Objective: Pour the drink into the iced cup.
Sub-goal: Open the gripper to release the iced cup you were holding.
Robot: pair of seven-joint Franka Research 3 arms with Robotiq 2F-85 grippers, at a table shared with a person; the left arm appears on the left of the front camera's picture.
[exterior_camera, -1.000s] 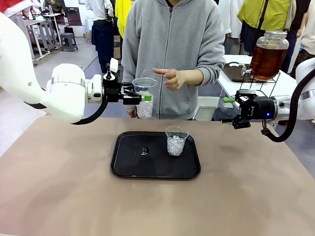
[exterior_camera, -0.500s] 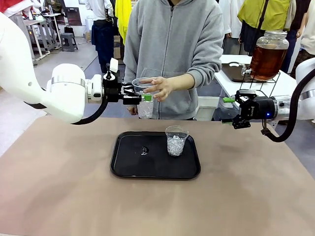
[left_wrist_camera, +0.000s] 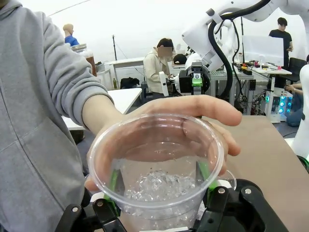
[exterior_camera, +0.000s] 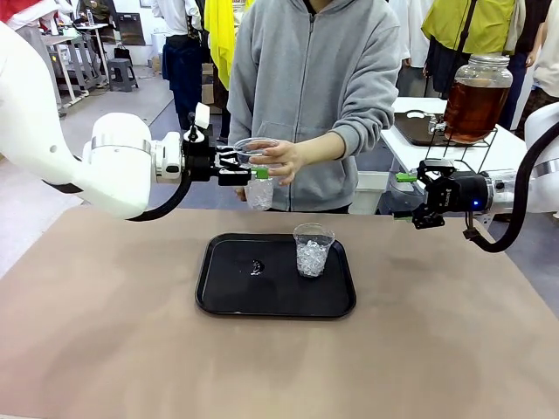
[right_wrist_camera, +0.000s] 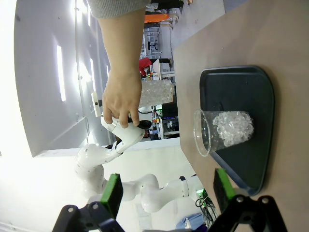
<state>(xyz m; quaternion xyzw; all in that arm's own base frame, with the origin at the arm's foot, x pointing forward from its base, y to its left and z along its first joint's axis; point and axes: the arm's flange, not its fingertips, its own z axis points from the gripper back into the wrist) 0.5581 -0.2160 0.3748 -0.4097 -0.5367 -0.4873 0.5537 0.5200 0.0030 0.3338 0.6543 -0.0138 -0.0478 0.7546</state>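
Clamping a clear cup (left_wrist_camera: 155, 193) of crushed ice between the green pads of the left gripper (exterior_camera: 255, 173), jaws pressed in against the wall around mid-height, upright and raised well above the table (exterior_camera: 105, 332), over its far edge and left of centre. Held out at that height probably as an offer across to the person rather than for pouring: ice only in the lower part, no liquid. Met there by the person's hand (exterior_camera: 278, 159), fingers curled round the far side of the rim and touching it, apparently to take or steady the cup; share of the weight between hand and gripper impossible to judge. Lower down, near the middle of the table, a black tray (exterior_camera: 227, 297) carrying a second iced cup (exterior_camera: 313, 250), upright toward the tray's right side, mouth open upward, apart from both grippers, likely parked there as a ready target. Left of it on the tray, a small dark speck (exterior_camera: 255, 267), too small to identify. Hanging above the table's far right edge, the right gripper (exterior_camera: 409, 197), fingers spread wide and holding nothing, probably kept back out of the handover. As for the drink (exterior_camera: 473, 109): amber-brown, inside a large glass jar (exterior_camera: 479, 70) on a white side table (exterior_camera: 410, 155) at the far right, beyond the right gripper, well apart from both cups and touched by nothing. Judging by that, pouring not yet begun, and no telling yet the cup meant to receive it.
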